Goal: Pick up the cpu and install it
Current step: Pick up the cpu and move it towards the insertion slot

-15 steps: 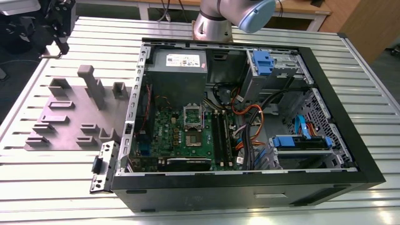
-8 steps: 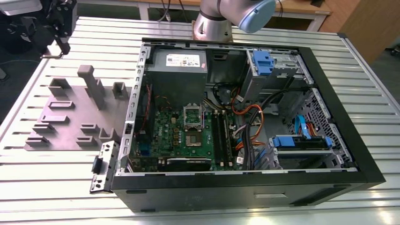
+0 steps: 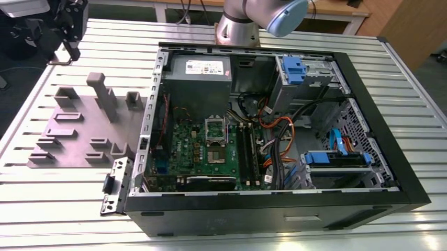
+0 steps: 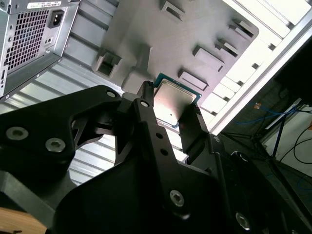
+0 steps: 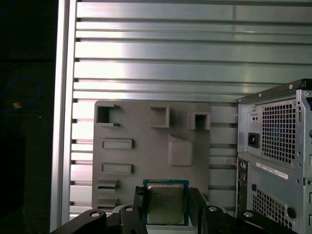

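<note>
Standing by the slatted metal table (image 3: 42, 209), I am watching the gripper (image 5: 165, 195) pinching the cpu (image 5: 165, 207) by two opposite edges, its black fingers (image 5: 196, 207) standing only as far apart as the chip is wide. Both wrist views are showing the chip up close, hanging in front of the grey block plate (image 5: 146, 156) and apart from it.

The exterior view is giving the wider room. The open computer case (image 3: 244, 219) is lying on its side with the green motherboard (image 3: 202, 151) inside. The gripper is hovering as a dark shape near the table's far corner at the exterior view's left, well apart from the board.

The chip is square, so no side is reading as the long one. Its pale metal top, edged in green, is facing the wrist cameras, and in the first wrist view its edges are running parallel with the plate's.

In the second wrist view the chip's lower corner is hiding behind the fingers. In the exterior view the gripper's upper part is being cut off at the top edge.
</note>
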`<state>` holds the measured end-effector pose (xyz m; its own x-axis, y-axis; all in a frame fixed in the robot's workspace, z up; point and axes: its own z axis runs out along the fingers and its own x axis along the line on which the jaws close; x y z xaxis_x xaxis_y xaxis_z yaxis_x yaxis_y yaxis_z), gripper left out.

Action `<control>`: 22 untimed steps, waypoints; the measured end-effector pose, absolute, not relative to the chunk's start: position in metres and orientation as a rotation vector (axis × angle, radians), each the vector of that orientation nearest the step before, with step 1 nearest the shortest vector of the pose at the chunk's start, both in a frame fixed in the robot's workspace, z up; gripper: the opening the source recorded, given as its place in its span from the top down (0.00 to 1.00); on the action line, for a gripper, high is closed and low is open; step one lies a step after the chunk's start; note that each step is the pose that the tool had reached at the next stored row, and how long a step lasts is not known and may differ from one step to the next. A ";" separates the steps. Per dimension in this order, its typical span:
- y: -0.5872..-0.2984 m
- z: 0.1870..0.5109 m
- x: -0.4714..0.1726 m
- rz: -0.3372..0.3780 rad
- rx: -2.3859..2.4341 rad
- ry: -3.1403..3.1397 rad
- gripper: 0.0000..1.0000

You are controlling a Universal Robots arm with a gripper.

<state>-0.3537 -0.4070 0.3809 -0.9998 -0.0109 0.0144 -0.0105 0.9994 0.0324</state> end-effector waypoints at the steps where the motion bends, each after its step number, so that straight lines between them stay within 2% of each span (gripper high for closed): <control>1: -0.407 0.381 -0.353 -0.050 0.017 -3.127 0.55; 22: -0.407 0.381 -0.347 -0.050 0.017 -3.127 0.55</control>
